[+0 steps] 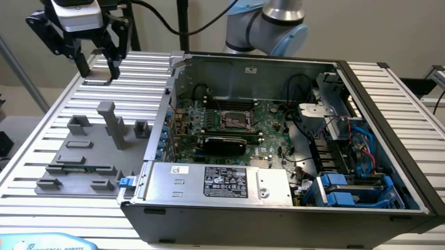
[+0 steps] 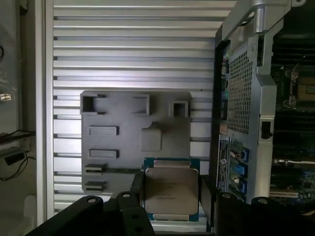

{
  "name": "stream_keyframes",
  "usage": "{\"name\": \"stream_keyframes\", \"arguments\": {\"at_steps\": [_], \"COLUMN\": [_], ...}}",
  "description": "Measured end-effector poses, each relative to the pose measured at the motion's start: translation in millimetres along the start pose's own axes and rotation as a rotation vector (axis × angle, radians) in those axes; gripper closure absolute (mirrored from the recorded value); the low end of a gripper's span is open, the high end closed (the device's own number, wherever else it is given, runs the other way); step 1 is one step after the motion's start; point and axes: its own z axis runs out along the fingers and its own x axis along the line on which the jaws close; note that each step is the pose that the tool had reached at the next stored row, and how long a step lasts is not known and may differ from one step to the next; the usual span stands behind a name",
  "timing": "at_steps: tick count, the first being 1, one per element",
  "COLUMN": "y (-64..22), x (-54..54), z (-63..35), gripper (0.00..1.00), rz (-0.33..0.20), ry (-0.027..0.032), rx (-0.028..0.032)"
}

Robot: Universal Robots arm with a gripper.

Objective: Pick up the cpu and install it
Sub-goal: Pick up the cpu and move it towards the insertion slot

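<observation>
Black-fingered, the tool [image 1: 97,74] is clamped on opposite edges of the cpu [image 2: 171,193]. It holds the chip flat, pale silver lid towards the wrist camera, with a blue-green rim showing around it. In the exterior view the tool hangs over the far corner of the ribbed aluminium worktop [image 1: 41,130] at that view's left, beyond the grey fixture plate [image 1: 76,156] with its raised blocks. At the exterior view's right stands the open computer case [image 1: 278,221]. Its motherboard [image 1: 268,133] is exposed, with the square metal socket frame [image 1: 235,121] near the middle.
</observation>
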Motion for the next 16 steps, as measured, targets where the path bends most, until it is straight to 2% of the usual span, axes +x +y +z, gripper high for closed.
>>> {"name": "stream_keyframes", "arguments": {"at_steps": [9, 16], "y": [1.2, 4.4], "x": [-40.7, -72.5], "z": [-0.8, -0.7], "gripper": [0.45, 0.45], "rz": [0.0, 0.0], "ry": [-0.0001, 0.0007], "rx": [-0.0154, -0.0195]}}
